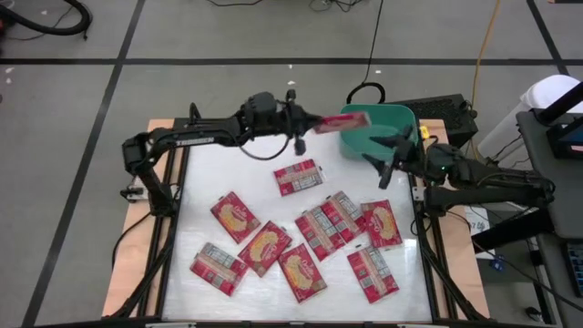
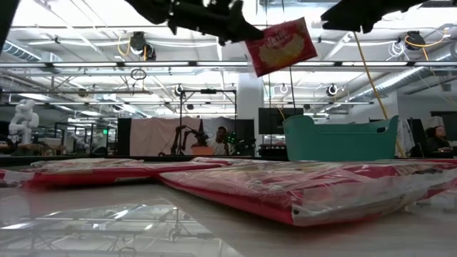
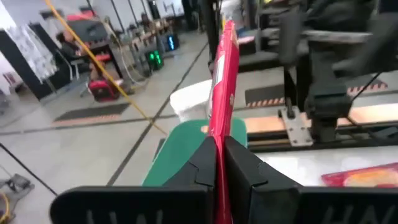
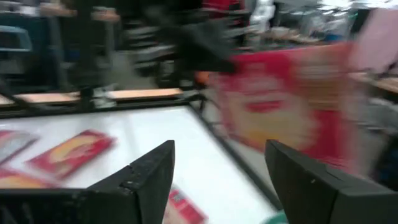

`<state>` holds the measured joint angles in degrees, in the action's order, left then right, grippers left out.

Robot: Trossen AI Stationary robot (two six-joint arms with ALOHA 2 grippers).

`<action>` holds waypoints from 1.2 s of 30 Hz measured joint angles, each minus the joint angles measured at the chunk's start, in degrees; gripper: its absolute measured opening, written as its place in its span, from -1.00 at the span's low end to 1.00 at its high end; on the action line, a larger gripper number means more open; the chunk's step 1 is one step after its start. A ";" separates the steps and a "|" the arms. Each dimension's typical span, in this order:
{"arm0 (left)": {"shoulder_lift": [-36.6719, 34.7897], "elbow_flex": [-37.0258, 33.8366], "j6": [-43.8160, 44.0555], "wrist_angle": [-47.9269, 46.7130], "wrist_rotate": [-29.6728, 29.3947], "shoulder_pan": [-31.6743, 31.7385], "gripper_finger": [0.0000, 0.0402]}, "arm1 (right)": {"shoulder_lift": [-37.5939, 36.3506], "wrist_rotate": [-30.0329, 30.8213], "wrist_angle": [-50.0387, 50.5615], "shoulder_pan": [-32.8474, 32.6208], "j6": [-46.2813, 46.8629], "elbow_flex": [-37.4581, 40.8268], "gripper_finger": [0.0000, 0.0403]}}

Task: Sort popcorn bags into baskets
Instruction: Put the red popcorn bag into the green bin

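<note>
A grey floor [image 1: 228, 32] crossed by dark tape lines surrounds the white table [image 1: 219, 173], with black cables trailing over it. Beyond, the low view shows an open workshop: a white ceiling with beams and hanging lamps [image 2: 139, 44] (brightly lit), a beige curtain [image 2: 161, 135], and a seated person [image 2: 221, 139].

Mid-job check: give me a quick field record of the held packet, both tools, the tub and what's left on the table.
held packet: red popcorn bag, in the air at the tub's rim
left tool: shut on the popcorn bag
right tool: open, holding nothing, over the tub's near edge
tub: teal-green basket, at the table's far right corner
loose packets: nine flat on the table
</note>
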<state>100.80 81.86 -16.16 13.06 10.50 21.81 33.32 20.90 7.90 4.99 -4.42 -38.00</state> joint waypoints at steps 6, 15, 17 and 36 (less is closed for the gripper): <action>9.61 12.90 0.17 -1.78 1.86 1.47 -0.93 | 1.62 0.03 -2.14 -3.26 1.72 4.56 0.09; 22.58 32.90 0.16 -6.39 2.97 1.32 -0.93 | 2.62 3.30 -4.63 -6.34 3.06 10.70 -0.01; 25.32 37.70 0.39 -7.47 3.65 1.32 -0.93 | 2.58 3.57 -4.68 -6.65 4.23 11.82 -0.04; 38.46 44.95 1.86 -9.96 3.66 2.70 -0.86 | 2.10 2.83 -4.65 -12.78 10.24 17.88 -0.44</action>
<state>139.26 126.80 -14.30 3.10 14.17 24.51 35.42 23.73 3.26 -7.79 5.81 -20.12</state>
